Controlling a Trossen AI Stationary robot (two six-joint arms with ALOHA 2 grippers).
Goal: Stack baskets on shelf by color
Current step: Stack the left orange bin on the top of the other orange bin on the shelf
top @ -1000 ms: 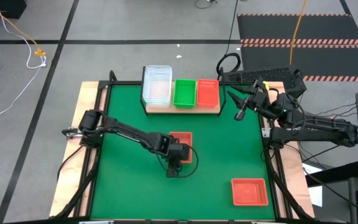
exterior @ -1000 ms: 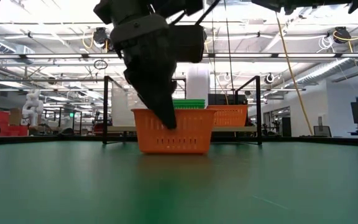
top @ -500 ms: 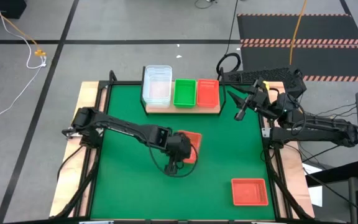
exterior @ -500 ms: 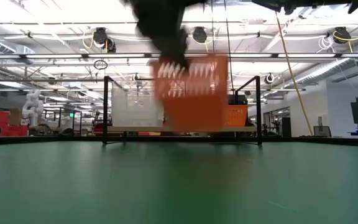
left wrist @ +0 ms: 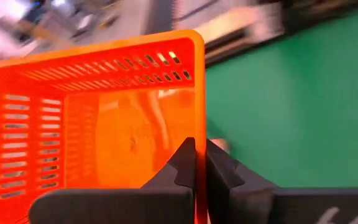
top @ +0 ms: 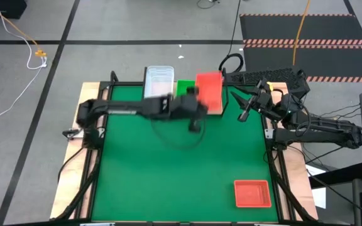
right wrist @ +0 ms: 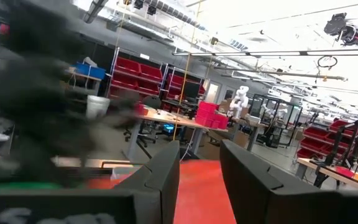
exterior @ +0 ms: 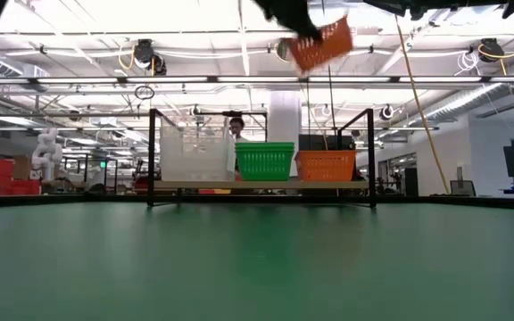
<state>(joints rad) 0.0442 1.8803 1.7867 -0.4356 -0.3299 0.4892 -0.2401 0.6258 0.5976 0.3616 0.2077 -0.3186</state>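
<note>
My left gripper (top: pixel 197 108) is shut on a red-orange basket (top: pixel 210 88) and holds it high over the right end of the shelf (exterior: pixel 261 185); the low view shows it tilted (exterior: pixel 321 43). On the shelf stand the clear baskets (exterior: pixel 196 152), a green basket (exterior: pixel 264 160) and a red-orange basket (exterior: pixel 326 164). Another red-orange basket (top: pixel 252 193) rests flat on the green mat near the right front corner. My right gripper (top: pixel 242 114) hangs open by the table's right edge, touching nothing. My left gripper (left wrist: pixel 197 146) pinches one slotted side wall of the basket at its rim (left wrist: pixel 199 127), one finger inside the basket and one outside. The basket's open top faces the wrist camera. It is lifted clear of everything and tilted.
The shelf's black frame posts (exterior: pixel 153 156) rise at both ends. The green mat (top: pixel 168 176) lies bare between the arms. A dark keyboard (top: pixel 263 76) lies beyond the table's near right corner.
My left gripper has risen from the middle of the mat and swung toward the far edge and to the right, turning as it went. The red-orange basket that stood on the mat is lifted clear and now hangs tilted above the shelf's right end.
</note>
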